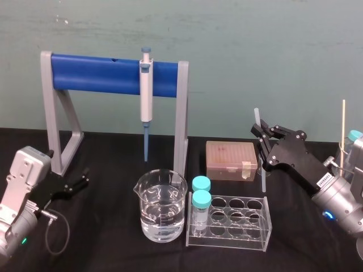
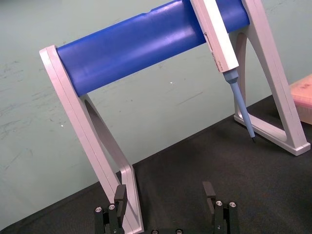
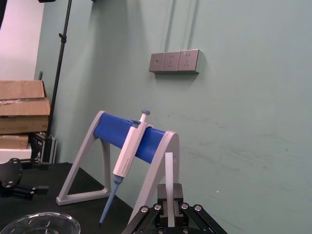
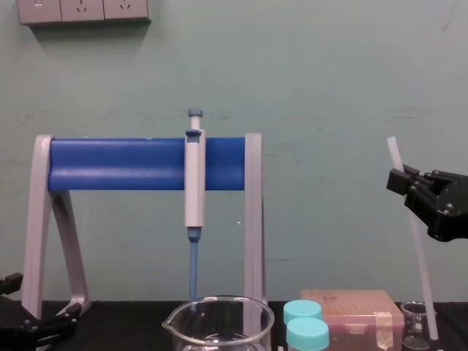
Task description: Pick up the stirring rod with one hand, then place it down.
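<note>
- The stirring rod stood almost straight up, so its long line ran up and down.
- Its top leaned a little to the robot's left, and its bottom end pointed down in front of the small glass beaker.
- The right gripper was closed on the rod, with one finger on each side, very near the top.
- Only a short bit of rod stuck out above the fingers. Most of it hung below them.
- With the rod up and down like this, I think the next move had to go straight up or straight down. A sideways push could knock the beaker over.
- The pink tip box sat low down, just beside the beaker, on the gripper's left.
- The tube rack and the big beaker were below the gripper and closer to the robot.
- The left gripper rested far off by the foot of the pipette stand. Its fingers were apart and held nothing, so the right arm was the near one.
</note>
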You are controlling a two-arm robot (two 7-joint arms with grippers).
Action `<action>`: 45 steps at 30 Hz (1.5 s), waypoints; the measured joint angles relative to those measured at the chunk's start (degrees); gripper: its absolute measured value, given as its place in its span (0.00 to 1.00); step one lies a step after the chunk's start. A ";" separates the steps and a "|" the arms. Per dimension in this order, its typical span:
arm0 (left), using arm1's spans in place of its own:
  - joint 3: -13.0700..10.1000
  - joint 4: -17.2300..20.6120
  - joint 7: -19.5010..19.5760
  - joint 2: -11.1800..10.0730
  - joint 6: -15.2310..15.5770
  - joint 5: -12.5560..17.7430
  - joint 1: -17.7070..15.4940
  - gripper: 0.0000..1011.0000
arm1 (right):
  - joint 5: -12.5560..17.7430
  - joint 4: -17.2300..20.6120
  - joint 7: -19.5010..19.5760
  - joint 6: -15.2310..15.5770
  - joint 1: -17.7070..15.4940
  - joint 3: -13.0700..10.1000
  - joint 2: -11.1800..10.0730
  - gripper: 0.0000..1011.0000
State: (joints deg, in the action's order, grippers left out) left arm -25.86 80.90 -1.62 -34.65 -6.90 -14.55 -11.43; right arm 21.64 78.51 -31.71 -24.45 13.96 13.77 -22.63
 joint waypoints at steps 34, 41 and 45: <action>0.00 0.00 0.00 0.00 0.00 0.00 0.00 0.99 | 0.00 0.00 0.00 0.00 0.00 0.00 0.00 0.06; 0.00 0.00 0.00 0.00 0.00 0.00 0.00 0.99 | 0.00 0.00 0.00 0.00 0.00 0.00 0.00 0.06; 0.00 0.00 0.00 0.00 0.00 0.00 0.00 0.99 | 0.00 0.00 0.00 0.00 0.00 0.00 0.00 0.06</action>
State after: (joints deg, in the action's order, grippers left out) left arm -25.86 80.90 -1.62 -34.65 -6.90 -14.55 -11.43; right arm 21.64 78.51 -31.71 -24.45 13.96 13.77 -22.64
